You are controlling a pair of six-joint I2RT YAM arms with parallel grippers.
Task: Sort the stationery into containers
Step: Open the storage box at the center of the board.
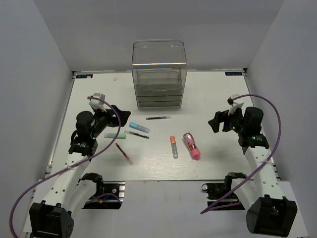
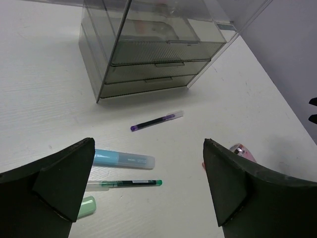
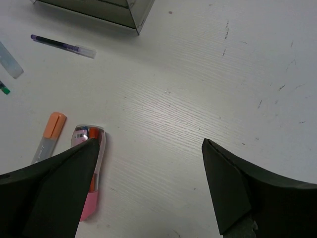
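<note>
We judge the light blue marker (image 1: 139,127) light, stiff and smooth, likely to roll, so we would pinch it across mid-barrel. It lies flat on the table (image 1: 163,166) just right of the left gripper (image 1: 118,115), whose jaws gape wide and empty. The right gripper (image 1: 217,123), likewise spread and empty, hangs right of the chunky pink tube (image 1: 191,146).

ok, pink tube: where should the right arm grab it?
Probably mid-barrel of the pink tube, from straight above, with the right gripper closing across its width. It lies flat, long axis roughly near-to-far, with a gap to the orange-grey marker beside it.
</note>
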